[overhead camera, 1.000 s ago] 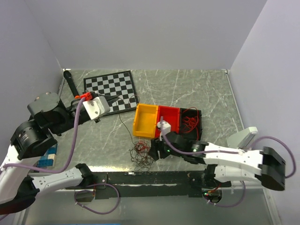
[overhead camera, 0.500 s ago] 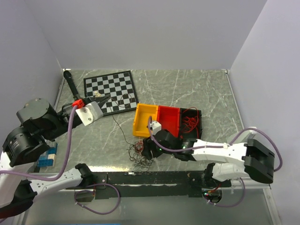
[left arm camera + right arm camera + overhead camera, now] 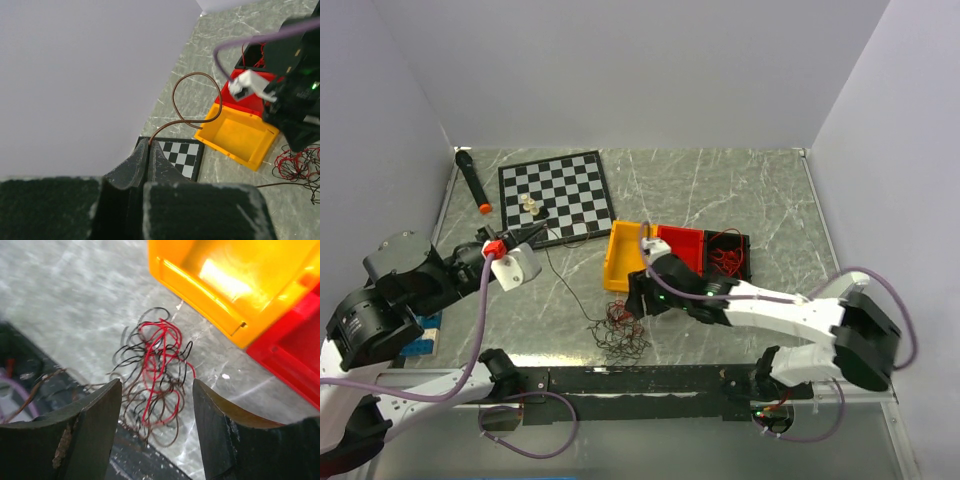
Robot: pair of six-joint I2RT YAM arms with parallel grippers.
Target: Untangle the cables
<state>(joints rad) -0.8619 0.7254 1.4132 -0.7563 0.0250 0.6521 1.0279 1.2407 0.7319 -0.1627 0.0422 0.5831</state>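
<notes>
Three bins stand in a row right of centre: one yellow bin [image 3: 628,255], one red bin [image 3: 682,247] and one black bin [image 3: 728,255]. At the far left are one chessboard [image 3: 565,185] and one black microphone [image 3: 471,178]. The cables make one mixed tangle [image 3: 623,330], one red bunch [image 3: 725,258] and one brown wire [image 3: 197,95].

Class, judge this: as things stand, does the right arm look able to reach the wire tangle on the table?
Probably yes: its open claw hangs over the tangle, with nothing between.

Plain pale lilac walls [image 3: 620,70] enclose the grey-green marbled tabletop [image 3: 720,190] on three sides, evenly lit.
</notes>
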